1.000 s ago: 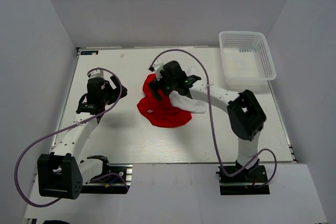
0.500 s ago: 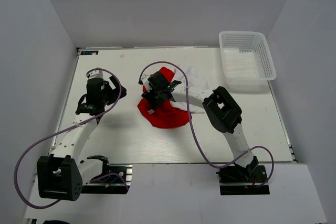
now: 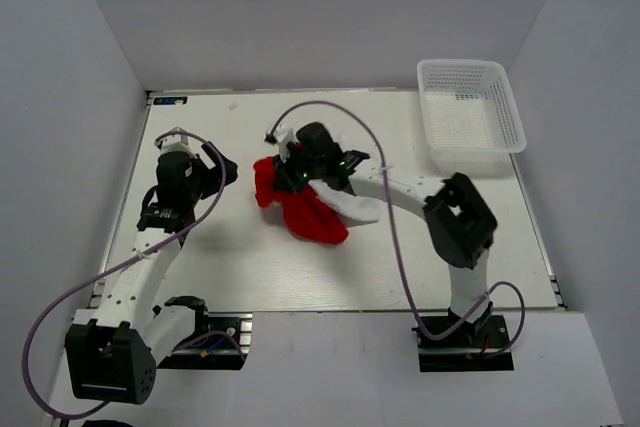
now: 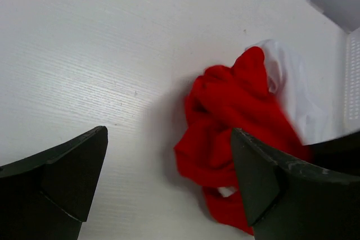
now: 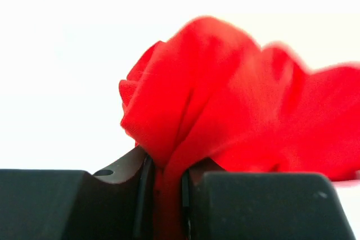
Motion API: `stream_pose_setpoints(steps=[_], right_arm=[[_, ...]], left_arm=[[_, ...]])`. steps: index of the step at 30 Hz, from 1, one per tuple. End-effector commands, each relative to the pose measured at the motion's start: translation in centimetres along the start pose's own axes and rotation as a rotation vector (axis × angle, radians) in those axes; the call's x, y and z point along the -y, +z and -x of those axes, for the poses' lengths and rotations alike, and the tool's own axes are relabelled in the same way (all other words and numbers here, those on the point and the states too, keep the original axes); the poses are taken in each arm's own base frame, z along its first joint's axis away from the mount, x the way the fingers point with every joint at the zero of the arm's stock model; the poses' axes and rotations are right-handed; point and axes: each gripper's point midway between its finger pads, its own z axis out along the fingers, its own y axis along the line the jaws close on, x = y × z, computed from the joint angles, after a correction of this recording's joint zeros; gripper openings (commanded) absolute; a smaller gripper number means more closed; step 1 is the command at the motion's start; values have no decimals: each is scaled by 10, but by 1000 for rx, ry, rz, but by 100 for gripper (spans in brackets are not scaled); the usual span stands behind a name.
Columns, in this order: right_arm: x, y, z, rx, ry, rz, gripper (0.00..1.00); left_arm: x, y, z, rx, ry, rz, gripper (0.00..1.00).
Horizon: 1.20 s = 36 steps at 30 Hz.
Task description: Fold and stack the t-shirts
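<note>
Now, the right pincer (image 5: 167, 178) is clamped on the red shirt (image 5: 225, 105). The wrist view shows a thick, bunched fold squeezed between the two pads, with the rest of the cloth billowing up beyond them.

Here's the risk as I read it: that's a wad, not a clean edge. Lift or pull from here and several layers likely come along at once, so the shirt rises as a lump instead of opening flat. The bite looks deep, though, well back from the tips, so a sharp tug shouldn't easily slide the cloth out.

The other worry is the white shirt (image 3: 358, 209). It lies against the red one, partly tucked under its right side, so dragging the red could haul it along.

From above, the red shirt sits crumpled mid-tabletop (image 3: 200, 267), its upper left end in the right pincer and the bulk trailing down and right of it. The left pincer (image 4: 169, 161) hangs wide open and empty over bare tabletop, left of the red heap and apart from it, with the cloth just ahead of its fingers.
</note>
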Motion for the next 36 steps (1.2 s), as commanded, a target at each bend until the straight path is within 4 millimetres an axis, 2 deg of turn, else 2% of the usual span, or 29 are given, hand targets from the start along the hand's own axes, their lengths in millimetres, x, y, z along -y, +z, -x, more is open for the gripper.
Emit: stream_pose_setpoints(steps=[1, 3, 4, 6, 7, 10, 11, 12, 13, 14, 15, 16, 17, 19, 20, 22, 23, 24, 25, 27, 28, 29, 30, 31, 32, 33, 34, 35, 36], right_arm=[[-28, -113, 185, 563, -143, 62, 0], [-28, -163, 230, 702, -178, 22, 0], [-20, -183, 243, 744, -180, -16, 0], [-13, -205, 262, 806, -177, -80, 0], [2, -220, 273, 857, -171, -155, 0], [9, -264, 294, 970, -162, -261, 0], [33, -279, 301, 999, -128, -383, 0], [45, -284, 302, 1004, -114, -439, 0], [66, -299, 303, 1019, -82, -526, 0], [77, -319, 311, 1033, -95, -619, 0], [90, -323, 311, 1035, -81, -673, 0], [109, -345, 312, 1057, -91, -754, 0], [122, -355, 309, 1064, -71, -812, 0], [151, -392, 306, 1097, -58, -941, 0], [157, -406, 308, 1109, -56, -986, 0], [184, -440, 301, 1097, -53, -1096, 0], [188, -450, 304, 1088, -80, -1125, 0], [199, -466, 300, 1086, -73, -1169, 0], [214, -473, 293, 1068, -67, -1209, 0], [233, -495, 285, 1050, -83, -1288, 0], [257, -499, 271, 1015, -60, -1347, 0], [265, -507, 268, 1008, -62, -1374, 0], [277, -523, 260, 1016, -44, -1408, 0], [306, -520, 242, 986, -6, -1423, 0], [313, -523, 241, 990, -4, -1412, 0], [336, -521, 223, 972, 45, -1409, 0], [352, -516, 216, 941, 39, -1371, 0], [371, -506, 200, 883, 58, -1354, 0], [374, -501, 202, 891, 52, -1315, 0]], left_arm=[[5, -8, 14, 66, -16, -22, 100], [8, -13, 19, 84, -16, -33, 100], [4, -12, 16, 81, -16, -21, 100], [1, -12, 15, 77, -25, -8, 100], [1, -12, 15, 77, -25, -8, 100], [0, -10, 13, 69, -25, -3, 100], [-1, -8, 10, 59, -25, 4, 100], [1, -8, 14, 66, -25, -1, 100], [-1, -7, 10, 50, -24, 9, 100], [-3, -5, 8, 42, -24, 14, 100], [1, -6, 11, 46, -24, 1, 100], [1, -6, 11, 46, -24, 1, 100], [0, -3, 9, 36, -24, 7, 100], [-1, -1, 6, 27, -24, 13, 100], [-1, -1, 6, 26, -24, 13, 100], [-3, 1, 4, 17, -23, 19, 100], [-1, 1, 3, 13, -23, 11, 100], [-3, 3, 1, 3, -23, 17, 100], [-5, 6, -2, -8, -23, 24, 100], [-4, 9, -5, -18, -23, 20, 100], [-3, 10, -3, -18, -23, 20, 100], [-4, 13, -8, -38, -23, 19, 100], [-5, 15, -10, -46, -23, 24, 100], [-5, 17, -13, -61, -23, 21, 100], [-3, 20, -15, -79, -23, 16, 100], [-5, 22, -18, -88, -23, 21, 100], [-4, 24, -16, -89, -23, 22, 100], [-1, 26, -15, -95, -24, 13, 100], [-4, 30, -20, -112, -24, 24, 100]])
